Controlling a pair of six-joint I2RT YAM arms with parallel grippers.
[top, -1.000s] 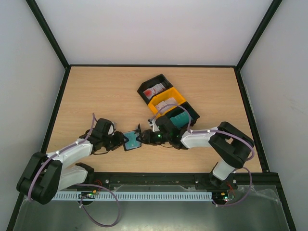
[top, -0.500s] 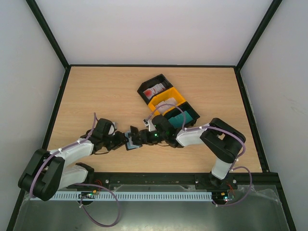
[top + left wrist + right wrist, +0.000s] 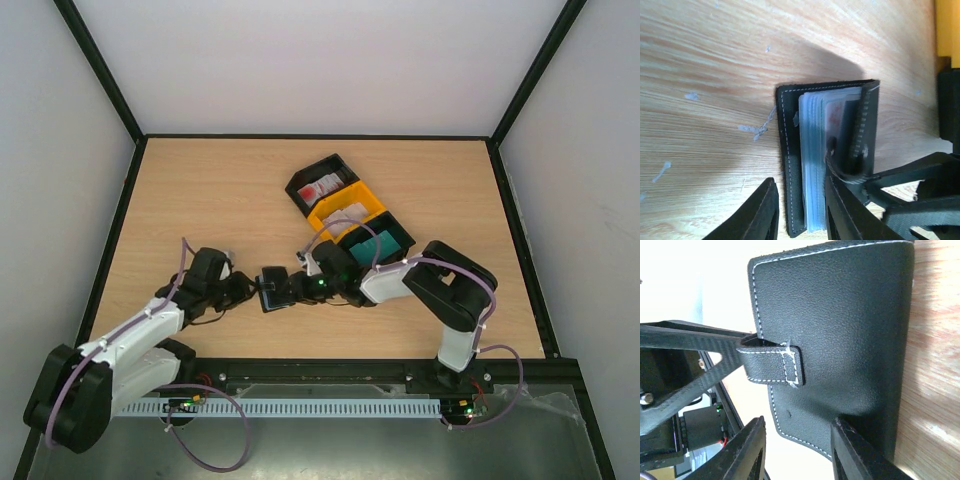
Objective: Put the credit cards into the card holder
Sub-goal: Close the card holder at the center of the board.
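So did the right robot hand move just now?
Yes. The right gripper slid a little to the left, away from the black tray that holds the teal card.

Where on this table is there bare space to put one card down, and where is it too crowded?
Bare wood covers the far left of the table, from the left edge to the trays, and a narrower strip between the trays and the right edge. Crowded: the near middle, around the card holder, with the trays behind it.
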